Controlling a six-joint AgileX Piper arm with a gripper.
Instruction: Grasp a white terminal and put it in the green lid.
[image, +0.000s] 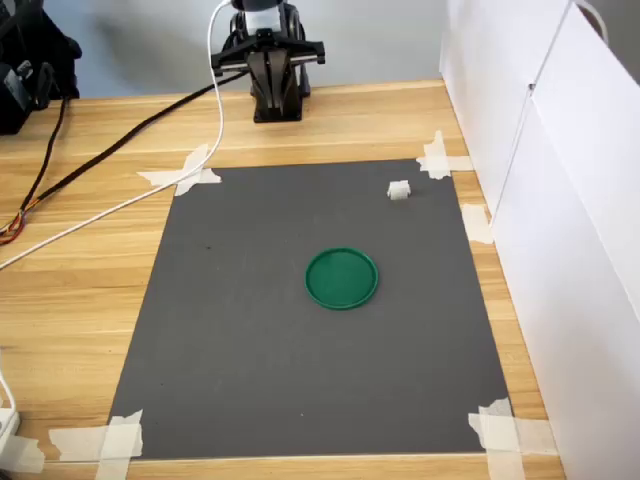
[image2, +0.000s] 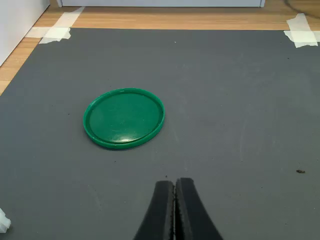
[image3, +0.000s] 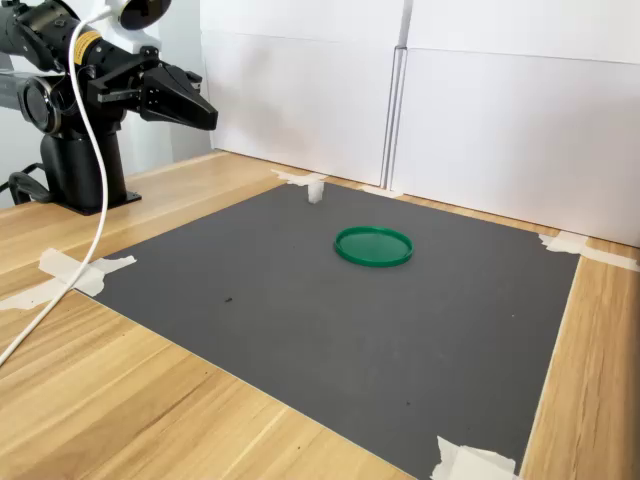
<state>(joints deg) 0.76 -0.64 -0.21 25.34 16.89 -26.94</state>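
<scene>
In the first exterior view, tape (image: 100, 440) at the lower left corner holds down a dark mat (image: 240, 340) that fills the middle of the frame on a wooden table (image: 70, 300). The lid (image: 342, 278) lies flat and empty on the mat, just right of the frame's centre. Beyond it, toward the upper right of the mat, the terminal (image: 399, 190) stands alone, well apart from the lid and near the taped far corner. A white cable (image: 120, 205) and a dark cable (image: 90, 165) run across the wood at upper left. At the top centre the arm (image: 268, 60) is folded back behind the mat. In the second exterior view the gripper (image3: 205, 112) sits at upper left, raised above the table, with nothing in it. In the wrist view its two black fingers (image2: 161, 210) are pressed together at bottom centre, the lid (image2: 124, 118) lies left of centre, and the terminal (image2: 3, 221) shows at the lower left edge.
</scene>
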